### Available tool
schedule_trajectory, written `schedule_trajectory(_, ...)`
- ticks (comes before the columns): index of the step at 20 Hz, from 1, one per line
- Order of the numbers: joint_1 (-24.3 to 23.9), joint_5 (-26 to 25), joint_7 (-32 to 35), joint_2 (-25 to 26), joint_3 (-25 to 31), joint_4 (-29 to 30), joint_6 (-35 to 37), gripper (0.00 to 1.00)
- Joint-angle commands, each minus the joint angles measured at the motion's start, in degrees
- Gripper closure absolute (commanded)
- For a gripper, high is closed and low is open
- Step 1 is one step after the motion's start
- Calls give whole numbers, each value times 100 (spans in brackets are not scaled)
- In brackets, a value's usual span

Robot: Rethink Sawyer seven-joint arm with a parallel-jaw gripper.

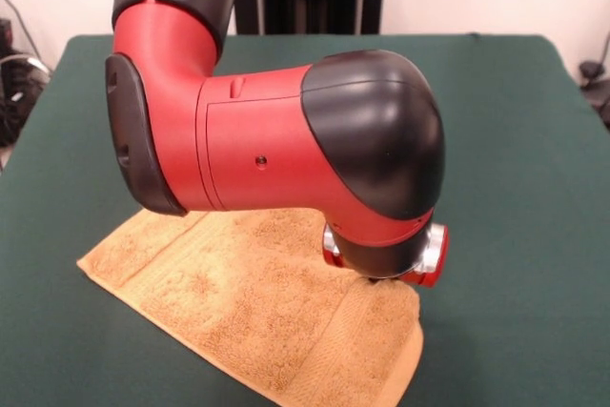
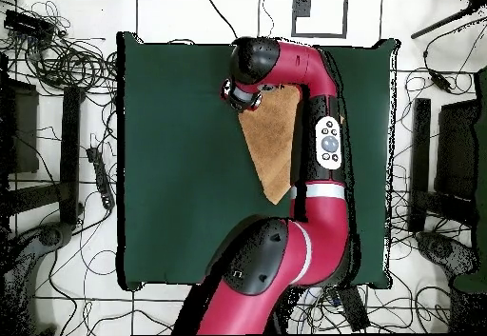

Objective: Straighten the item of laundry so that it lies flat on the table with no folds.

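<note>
The item of laundry (image 1: pixel 257 316), a golden-orange terry towel, lies on the green table (image 1: pixel 534 159) near its front edge, with a flat woven band showing near the front right. From above the towel (image 2: pixel 271 147) looks like a narrow triangle, its right side hidden under the arm. The gripper (image 1: pixel 381 279) hangs under the red and black wrist and is down at the towel's right part, close to its doubled right edge. The wrist hides most of it. In the overhead view the wrist head (image 2: pixel 245 92) covers most of the gripper.
The arm's big elbow (image 1: pixel 286 131) hangs low over the towel's back part. Bare green table (image 2: pixel 171 161) spreads to the left in the overhead view. Cables (image 2: pixel 67 56) and equipment lie on the floor around the table.
</note>
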Motion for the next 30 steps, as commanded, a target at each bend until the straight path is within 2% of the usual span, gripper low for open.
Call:
schedule_trajectory(1, 17, -235, -1773, 196, -141, 956, -1665, 100)
schedule_trajectory(14, 4, -12, -1412, -165, -111, 1455, -1570, 100)
schedule_trajectory(30, 97, 118, -1073, -183, -63, 1407, -1282, 100)
